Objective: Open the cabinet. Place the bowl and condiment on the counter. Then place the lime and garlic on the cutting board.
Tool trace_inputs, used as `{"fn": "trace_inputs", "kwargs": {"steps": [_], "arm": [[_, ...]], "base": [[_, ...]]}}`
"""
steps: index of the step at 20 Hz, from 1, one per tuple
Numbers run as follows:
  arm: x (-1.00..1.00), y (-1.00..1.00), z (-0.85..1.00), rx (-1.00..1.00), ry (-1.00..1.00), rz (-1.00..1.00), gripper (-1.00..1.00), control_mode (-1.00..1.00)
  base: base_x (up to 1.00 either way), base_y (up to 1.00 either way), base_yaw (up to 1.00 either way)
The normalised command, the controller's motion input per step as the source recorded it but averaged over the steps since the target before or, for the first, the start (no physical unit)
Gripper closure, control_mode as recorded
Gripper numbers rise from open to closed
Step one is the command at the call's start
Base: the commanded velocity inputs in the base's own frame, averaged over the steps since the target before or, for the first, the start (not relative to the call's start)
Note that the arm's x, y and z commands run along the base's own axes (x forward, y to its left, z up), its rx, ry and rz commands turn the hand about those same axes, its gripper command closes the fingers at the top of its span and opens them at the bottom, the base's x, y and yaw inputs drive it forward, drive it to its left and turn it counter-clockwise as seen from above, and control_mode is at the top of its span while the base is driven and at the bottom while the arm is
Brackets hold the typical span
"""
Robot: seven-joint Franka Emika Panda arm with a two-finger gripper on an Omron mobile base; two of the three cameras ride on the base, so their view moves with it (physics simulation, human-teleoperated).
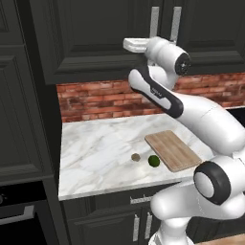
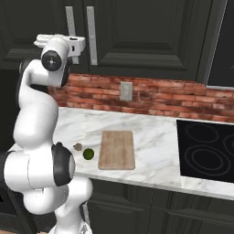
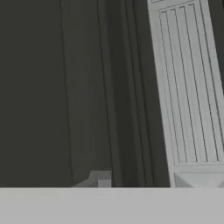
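Note:
The dark cabinet (image 1: 95, 33) (image 2: 146, 32) has both doors shut. My gripper (image 1: 143, 42) (image 2: 68, 45) is raised against its left door, close to the two silver bar handles (image 1: 154, 21). In the hand view the ribbed handle (image 3: 188, 87) runs down the right side, and one fingertip (image 3: 103, 178) stands to its left. The frames do not show how the jaws stand. On the marble counter (image 1: 95, 153) the lime (image 1: 153, 161) (image 2: 88, 154) and garlic (image 1: 136, 157) (image 2: 78, 146) lie just left of the cutting board (image 1: 172, 150) (image 2: 117, 149). The bowl and condiment are hidden.
A black stovetop (image 2: 205, 155) sits at the counter's right end. A wall outlet (image 2: 126, 90) is set in the red brick backsplash. A tall dark side cabinet (image 1: 19, 119) stands to the left, and low drawers run below the counter edge.

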Motion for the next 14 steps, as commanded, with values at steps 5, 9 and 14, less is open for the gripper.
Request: {"fn": "trace_inputs", "kwargs": {"steps": [5,9,14], "arm": [[0.00,1.00,0.38,-0.08,0.36,0.24,1.00,-1.00],[0.00,1.00,0.15,-0.09,0.34,0.25,1.00,-1.00],[-0.01,1.00,0.00,-0.09,0.24,0.20,1.00,-1.00]], "base": [[0.00,0.00,0.00],[0.00,0.00,0.00],[0.00,0.00,0.00]]}}
